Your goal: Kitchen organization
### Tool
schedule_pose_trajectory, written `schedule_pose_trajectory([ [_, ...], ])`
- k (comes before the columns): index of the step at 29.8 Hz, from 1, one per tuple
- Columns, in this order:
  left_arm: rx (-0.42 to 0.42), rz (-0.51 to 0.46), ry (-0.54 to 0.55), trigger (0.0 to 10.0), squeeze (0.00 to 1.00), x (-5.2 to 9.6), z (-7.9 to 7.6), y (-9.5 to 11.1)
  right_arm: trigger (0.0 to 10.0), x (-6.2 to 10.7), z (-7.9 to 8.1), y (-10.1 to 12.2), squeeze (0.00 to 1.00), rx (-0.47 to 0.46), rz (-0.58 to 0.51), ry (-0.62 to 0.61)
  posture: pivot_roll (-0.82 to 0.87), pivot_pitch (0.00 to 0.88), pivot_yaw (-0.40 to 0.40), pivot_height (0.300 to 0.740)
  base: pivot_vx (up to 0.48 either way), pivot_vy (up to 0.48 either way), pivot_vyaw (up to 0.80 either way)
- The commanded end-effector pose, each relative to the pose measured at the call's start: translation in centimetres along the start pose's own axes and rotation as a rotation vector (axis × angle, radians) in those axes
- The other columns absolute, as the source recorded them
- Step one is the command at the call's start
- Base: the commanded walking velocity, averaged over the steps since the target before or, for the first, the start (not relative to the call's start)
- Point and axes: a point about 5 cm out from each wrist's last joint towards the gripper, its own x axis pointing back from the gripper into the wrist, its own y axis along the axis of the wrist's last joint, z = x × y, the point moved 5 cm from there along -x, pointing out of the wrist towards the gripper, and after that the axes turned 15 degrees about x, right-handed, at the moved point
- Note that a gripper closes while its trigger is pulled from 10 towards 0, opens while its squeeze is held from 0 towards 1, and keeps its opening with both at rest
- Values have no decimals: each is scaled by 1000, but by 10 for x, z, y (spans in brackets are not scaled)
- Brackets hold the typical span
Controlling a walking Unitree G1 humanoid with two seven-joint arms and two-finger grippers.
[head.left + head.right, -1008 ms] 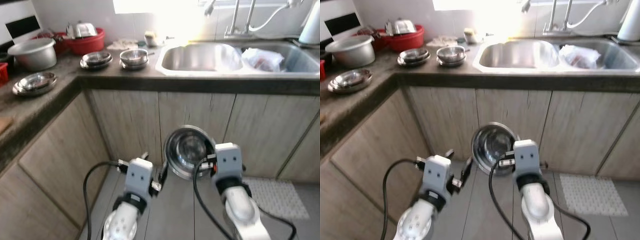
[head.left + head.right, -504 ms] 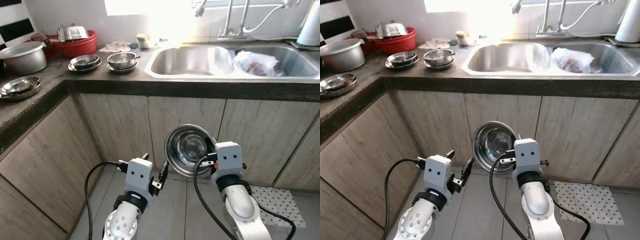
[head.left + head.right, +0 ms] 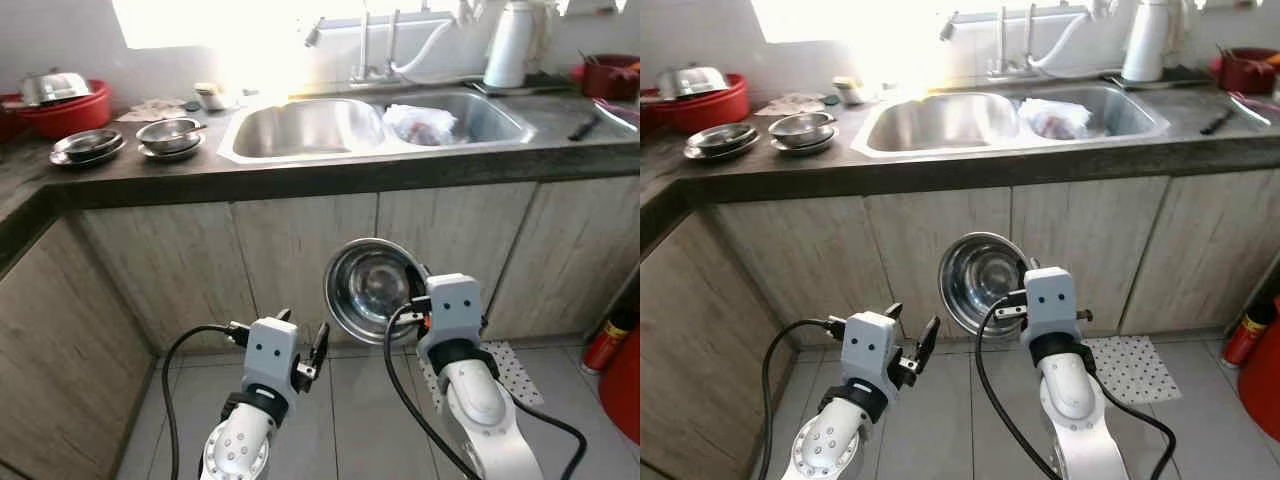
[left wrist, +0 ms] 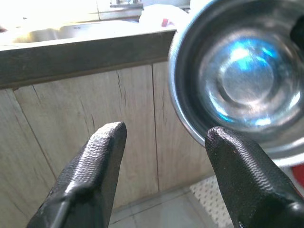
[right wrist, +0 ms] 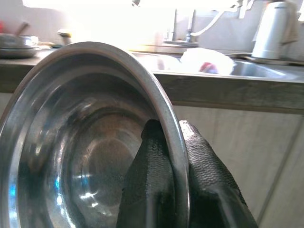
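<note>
One second of camera swing has shifted the desk (image 3: pixel 300 180) leftward in view; the sink (image 3: pixel 300 125) now lies ahead of both grippers. Right gripper (image 5: pixel 164 142) stays clamped on the steel bowl (image 3: pixel 372 288) rim, bowl upright-tilted. Left gripper (image 4: pixel 164 137) is apart, empty, beside it. Judgement: carrying phase; placement pending.

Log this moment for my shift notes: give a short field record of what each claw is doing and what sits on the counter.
right claw: shut on the rim of the steel bowl, held on edge before the cabinet doors
left claw: open, holding nothing, low beside the bowl
sink: two basins, a white bag in the robot's-right one
counter left of sink: stacked steel dishes, red tub
counter right of sink: white jug
</note>
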Motion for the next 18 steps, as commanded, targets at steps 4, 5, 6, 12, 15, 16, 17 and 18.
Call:
schedule_pose_trajectory([
  [4, -5, -5, 20, 10000, 0, 1, 6, 3, 10000, -6, 2, 12, 0, -20, -41, 6, 36, 49, 7, 740, 345, 0, 0],
  [5, -5, -6, 20, 10000, 0, 1, 7, 3, 10000, -7, 2, 13, 0, -22, -43, 4, 36, 49, 7, 740, 341, 0, 0],
  [6, -5, -6, 21, 10000, 0, 1, 7, 3, 10000, -7, 2, 13, 0, -27, -46, 4, 37, 48, 7, 740, 345, 0, 0],
  [12, -7, -8, 24, 10000, 0, 1, 7, 3, 10000, -10, 1, 17, 0, -30, -57, 5, 37, 47, 6, 740, 344, 0, 0],
  [15, -7, -10, 25, 10000, 0, 1, 7, 4, 10000, -11, 1, 18, 0, -31, -61, 7, 37, 48, 6, 740, 344, 0, 0],
  [16, -8, -11, 26, 10000, 0, 1, 8, 4, 10000, -11, 1, 18, 0, -31, -62, 7, 37, 48, 6, 740, 345, 0, 0],
  [17, -8, -11, 26, 10000, 0, 1, 8, 4, 10000, -12, 1, 18, 0, -31, -62, 7, 38, 47, 6, 740, 341, 0, 0],
  [18, -9, -11, 26, 10000, 0, 1, 8, 4, 10000, -12, 1, 19, 0, -31, -64, 8, 38, 47, 6, 740, 349, 0, 0],
])
